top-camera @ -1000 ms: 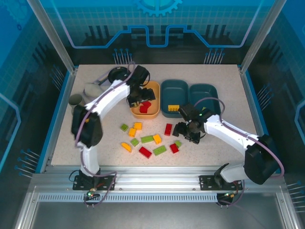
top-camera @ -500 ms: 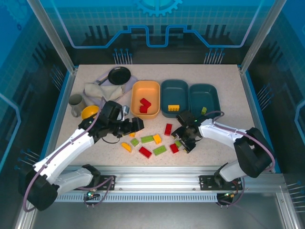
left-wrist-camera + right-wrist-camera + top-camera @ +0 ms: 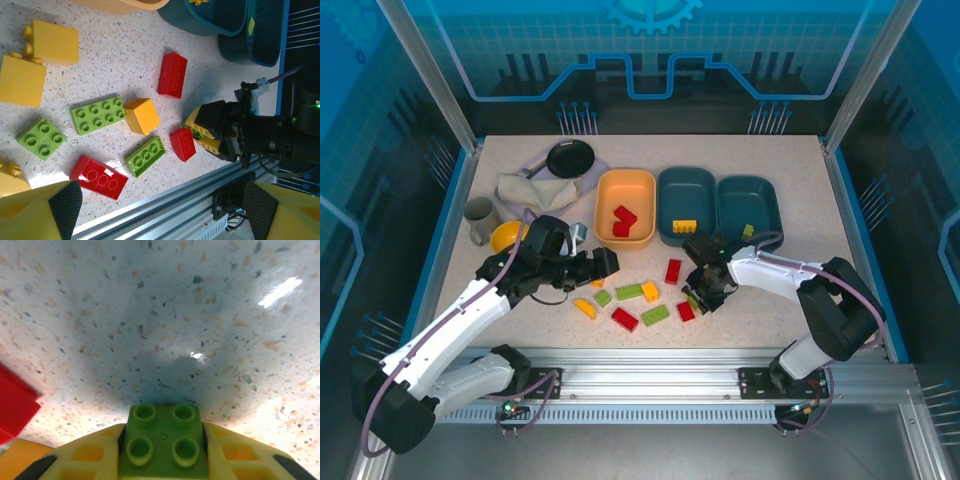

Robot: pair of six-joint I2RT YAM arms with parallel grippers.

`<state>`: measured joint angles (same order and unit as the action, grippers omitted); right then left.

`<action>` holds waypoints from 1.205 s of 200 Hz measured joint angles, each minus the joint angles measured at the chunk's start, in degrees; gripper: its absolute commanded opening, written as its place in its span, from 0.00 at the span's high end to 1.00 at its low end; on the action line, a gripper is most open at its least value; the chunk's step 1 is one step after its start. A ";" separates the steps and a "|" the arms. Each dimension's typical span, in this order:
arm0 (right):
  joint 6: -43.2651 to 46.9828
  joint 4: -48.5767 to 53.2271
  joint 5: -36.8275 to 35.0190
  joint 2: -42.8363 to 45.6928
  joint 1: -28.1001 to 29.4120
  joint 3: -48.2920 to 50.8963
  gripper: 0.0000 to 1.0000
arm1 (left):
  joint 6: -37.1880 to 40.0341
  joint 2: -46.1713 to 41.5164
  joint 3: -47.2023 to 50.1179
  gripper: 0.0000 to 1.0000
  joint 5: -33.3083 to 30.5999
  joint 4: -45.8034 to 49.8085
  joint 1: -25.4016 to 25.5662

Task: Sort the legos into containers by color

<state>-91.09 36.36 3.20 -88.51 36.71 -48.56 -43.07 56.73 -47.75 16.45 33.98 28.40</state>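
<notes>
the right tool (image 3: 700,297) partly hides the green brick (image 3: 163,442) from above; in the right wrist view the bottom edge cuts that brick off, and the left edge cuts off a red brick (image 3: 13,404).

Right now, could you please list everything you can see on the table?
orange-yellow plastic tray: one, back centre, holding two red bricks
dark teal plastic trays: two, right of it; middle holds a yellow brick, rightmost a green brick
loose red bricks: three, front centre
loose green bricks: three, front centre
loose yellow bricks: four, front centre
black round dish, grey cloth, grey cup, yellow bowl: one each, back left
left tool: open, over bricks
right tool: shut on small green brick
</notes>
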 measured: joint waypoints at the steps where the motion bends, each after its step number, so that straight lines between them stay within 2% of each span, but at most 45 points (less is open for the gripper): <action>1: 0.28 0.20 -0.11 0.02 0.00 -0.13 0.72 | -0.09 0.02 0.00 0.12 0.00 -0.02 0.00; 33: 7.15 7.87 -5.92 4.81 -1.95 -7.78 0.73 | -0.57 2.19 -2.05 0.12 0.66 -0.74 0.07; 48: 12.48 10.32 -8.76 7.96 -5.99 -12.11 0.73 | -0.59 4.39 -4.37 0.12 0.98 -1.88 0.37; 74: 23.69 11.72 -11.02 8.79 -17.00 -19.65 0.73 | -0.74 10.16 -10.21 0.13 1.14 -4.70 1.81; 89: 30.12 12.24 -11.47 4.70 -22.56 -24.76 0.73 | -0.76 13.92 -13.53 0.13 1.16 -6.40 2.95; 103: 35.80 12.72 -11.39 -2.69 -26.38 -31.28 0.73 | -0.87 17.25 -16.28 0.13 0.98 -7.32 4.00; 141: 44.81 14.86 -10.27 -25.05 -31.67 -48.46 0.72 | -2.08 24.20 -22.29 0.14 -1.27 -6.86 5.20; 164: 47.32 17.81 -10.19 -35.54 -33.09 -55.36 0.62 | -2.78 26.18 -23.93 0.14 -4.07 -4.37 5.31; 184: 48.54 20.17 -10.08 -40.11 -33.64 -57.86 0.45 | -3.69 26.43 -24.02 0.15 -6.43 -1.42 5.31; 207: 50.64 22.34 -9.73 -40.83 -33.73 -59.52 0.29 | -4.52 26.36 -24.02 0.15 -9.40 2.38 5.31; 241: 52.65 22.91 -8.76 -36.48 -33.27 -60.78 0.22 | -4.48 25.16 -22.43 0.16 -11.32 7.89 2.86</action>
<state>-38.44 59.27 -5.56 -124.99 3.44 -109.34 -47.55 81.89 -70.17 5.13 41.87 31.27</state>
